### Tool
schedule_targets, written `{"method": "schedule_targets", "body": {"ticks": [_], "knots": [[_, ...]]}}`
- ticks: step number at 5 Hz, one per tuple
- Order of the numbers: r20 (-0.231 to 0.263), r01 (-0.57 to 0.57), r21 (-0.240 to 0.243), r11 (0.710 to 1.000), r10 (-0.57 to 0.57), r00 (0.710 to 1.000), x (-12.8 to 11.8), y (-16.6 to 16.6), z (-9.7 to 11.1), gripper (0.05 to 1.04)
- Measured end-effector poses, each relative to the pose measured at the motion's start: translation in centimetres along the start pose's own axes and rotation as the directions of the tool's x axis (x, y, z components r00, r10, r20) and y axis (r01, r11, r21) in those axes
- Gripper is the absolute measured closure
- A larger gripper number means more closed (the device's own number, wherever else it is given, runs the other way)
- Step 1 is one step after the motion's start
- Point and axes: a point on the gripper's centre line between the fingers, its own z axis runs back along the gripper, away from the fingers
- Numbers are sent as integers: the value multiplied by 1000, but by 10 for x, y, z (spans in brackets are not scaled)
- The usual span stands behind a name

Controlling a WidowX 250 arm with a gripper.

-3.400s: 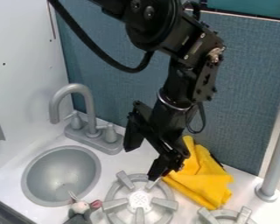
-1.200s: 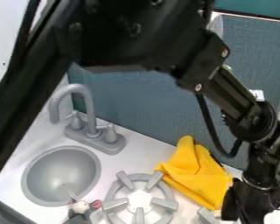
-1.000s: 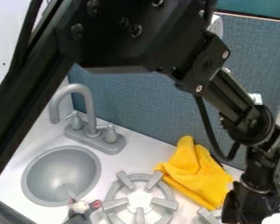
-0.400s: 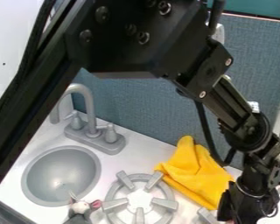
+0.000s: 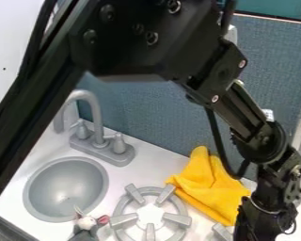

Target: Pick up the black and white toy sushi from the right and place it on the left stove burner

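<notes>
Swung away from its earlier place above the near burner, the black robot arm (image 5: 140, 42) now reaches across to the lower right of the view, and since the latest earlier frame it has shifted only slightly. The yellow cloth, the toy mouse and the kitchen fittings lie where they did.

At the lower right, the black gripper (image 5: 258, 227) hangs just beside the right-hand edge of the bunched yellow cloth (image 5: 209, 186); whether they touch cannot be told. Whether the jaws are spread, pressed together or pinching something cannot be told either.

The cloth rests on the white surface (image 5: 150, 157), against the foot of the blue panel (image 5: 172, 122) and just behind a gray stove burner (image 5: 177, 219). Part of a second burner (image 5: 222, 231) shows beside the gripper. Left of the burners, a small gray toy mouse (image 5: 84, 227) with pink ears is at the bottom edge, close to the round gray sink (image 5: 65, 188), with a faucet (image 5: 98, 115) behind it.

As for progress, neither cloth nor toy has been moved in these frames, so no finished step can be seen with them. The work seems to be partway, with any gripping or setting down at the lower right still unconfirmed.
</notes>
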Motion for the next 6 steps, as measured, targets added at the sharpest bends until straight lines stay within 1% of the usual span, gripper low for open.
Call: {"method": "schedule_targets", "body": {"ticks": [1,2,3,4,5,6], "knots": [[-25,-34,-8,999,34,999,-6,0,-2,605],[-70,-71,-30,997,69,995,-20,-5,8,633],[-77,-98,19,995,99,992,-36,-6,36,633],[-77,-133,100,986,140,987,-51,-5,62,633],[-245,-231,262,937,296,923,-89,-6,69,633],[-300,-352,385,853,477,826,-122,7,62,633]]}}
